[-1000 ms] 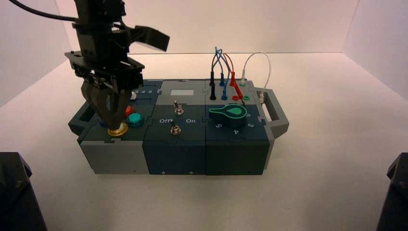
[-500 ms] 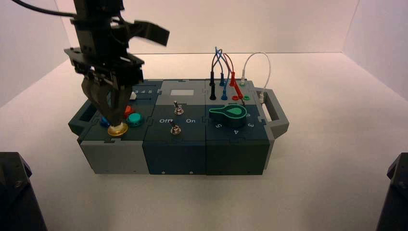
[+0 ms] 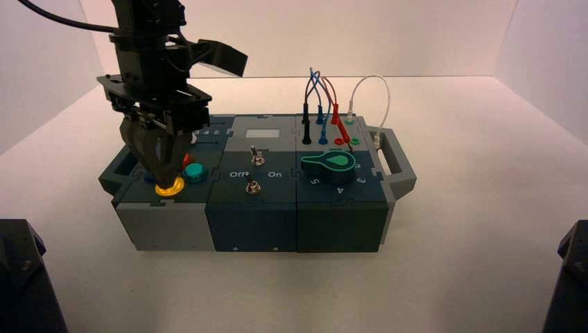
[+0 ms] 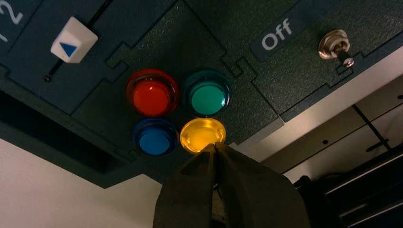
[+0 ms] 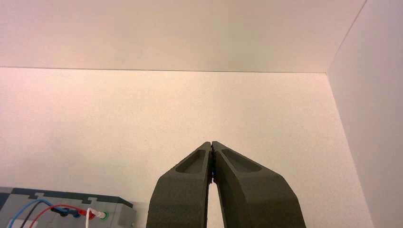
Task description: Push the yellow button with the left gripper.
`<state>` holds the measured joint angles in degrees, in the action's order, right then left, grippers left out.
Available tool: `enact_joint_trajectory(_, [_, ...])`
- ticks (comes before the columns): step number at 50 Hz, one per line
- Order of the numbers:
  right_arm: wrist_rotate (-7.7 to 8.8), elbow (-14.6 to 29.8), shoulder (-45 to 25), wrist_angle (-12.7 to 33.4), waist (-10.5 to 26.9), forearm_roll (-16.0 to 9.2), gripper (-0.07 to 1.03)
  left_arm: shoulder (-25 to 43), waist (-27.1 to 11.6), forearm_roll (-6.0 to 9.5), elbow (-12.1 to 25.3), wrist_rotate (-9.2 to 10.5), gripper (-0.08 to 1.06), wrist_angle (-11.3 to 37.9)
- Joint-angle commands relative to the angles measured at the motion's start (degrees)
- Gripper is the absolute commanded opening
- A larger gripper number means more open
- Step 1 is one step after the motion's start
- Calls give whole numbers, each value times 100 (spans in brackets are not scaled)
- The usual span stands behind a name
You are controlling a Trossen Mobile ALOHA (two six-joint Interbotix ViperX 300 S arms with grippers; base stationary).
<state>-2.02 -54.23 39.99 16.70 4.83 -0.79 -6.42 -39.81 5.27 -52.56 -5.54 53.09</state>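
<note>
The yellow button [image 3: 169, 187] sits at the box's front left, glowing amber; it also shows in the left wrist view [image 4: 202, 134]. My left gripper [image 3: 165, 177] is shut, and its tips [image 4: 215, 146] rest on the button's near rim. Red [image 4: 152, 93], teal [image 4: 206, 94] and blue [image 4: 155, 138] round buttons lie around it. My right gripper [image 5: 211, 143] is shut and empty, held off the box over bare table; it is out of the high view.
A white slider knob [image 4: 74, 39] lies beyond the buttons. Two toggle switches [image 3: 254, 186] stand mid-box by the "Off"/"On" lettering. A teal knob [image 3: 330, 162] and plugged wires [image 3: 322, 104] are on the right. The box has a handle [image 3: 396, 161].
My left gripper came down a little onto the yellow button, which now glows brighter than before. The right arm has not moved.
</note>
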Motion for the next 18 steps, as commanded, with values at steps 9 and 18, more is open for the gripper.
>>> enact_joint_trajectory(9, [9, 141, -70, -62, -18, 18, -2, -914, 9, 9, -18, -18, -3, 88])
enact_joint_trajectory(18, [9, 141, -158, -62, -18, 18, -2, -1134, 9, 9, -97, -18, -3, 88])
